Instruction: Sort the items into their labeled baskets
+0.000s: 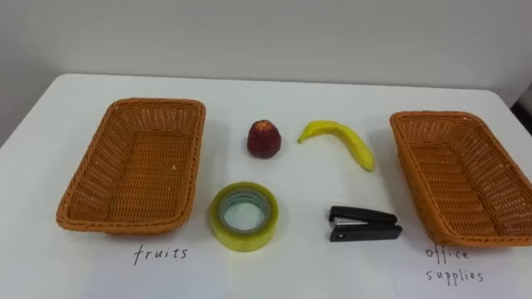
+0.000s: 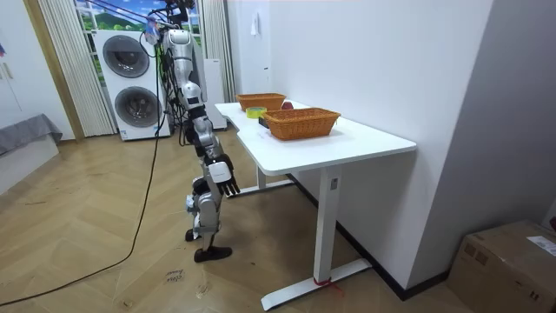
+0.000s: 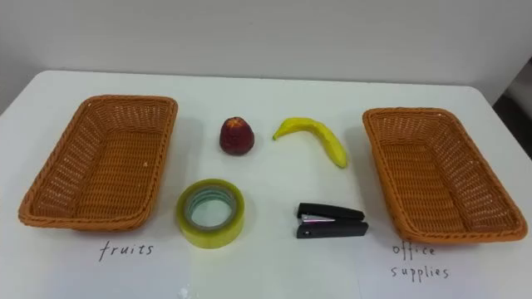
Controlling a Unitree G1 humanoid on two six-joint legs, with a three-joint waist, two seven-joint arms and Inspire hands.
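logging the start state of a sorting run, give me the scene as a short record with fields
table: white, robot standing at its long side
left basket: empty
right basket: empty
fruit: red apple and banana, apart, far row between the baskets
office supplies: tape roll and black stapler, near row
right hand: open, hanging at the robot's side below the tabletop
sorted: nothing yet

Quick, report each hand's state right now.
Left hand: cannot be told.
Right hand: open, fingers relaxed, holding nothing, hanging low beside the table.
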